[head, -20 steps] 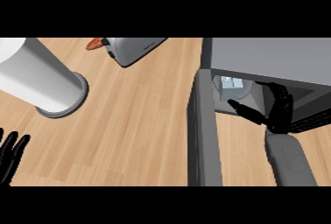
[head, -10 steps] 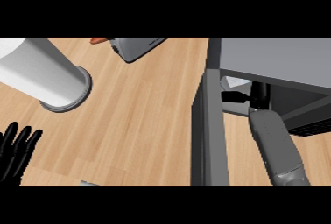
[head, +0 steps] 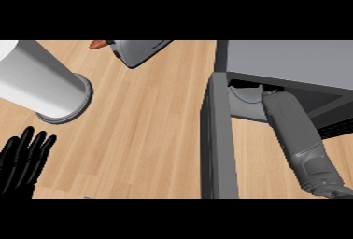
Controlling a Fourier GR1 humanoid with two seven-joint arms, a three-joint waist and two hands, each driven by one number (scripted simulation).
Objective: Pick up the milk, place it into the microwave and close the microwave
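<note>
Looks steeply down on a wooden counter [head: 144,140] filling most of the view. Finds a grey microwave [head: 289,60] at upper right, with its door [head: 219,149] swung open and seen edge-on down the middle. Upper left, a tall white cylinder [head: 38,79] on a round grey base.

From the lower right, the right forearm [head: 300,140], slanted up into the microwave's cavity and reaching further in than half a second ago. Showed black fingers at the cavity mouth then; now hides the right hand under the microwave's roof, so cannot tell whether open or closed.

Along the top edge, a grey appliance [head: 138,50]. At the lower-left edge, the left hand [head: 24,161]: fingers straight, pointing up, holding nothing, further into view than before.

Just left of the wrist, inside the cavity mouth, a pale shape [head: 243,98], about where the milk showed a second ago; cannot tell whether the same thing. Smallest, an orange object [head: 98,44] at the appliance's left end.
</note>
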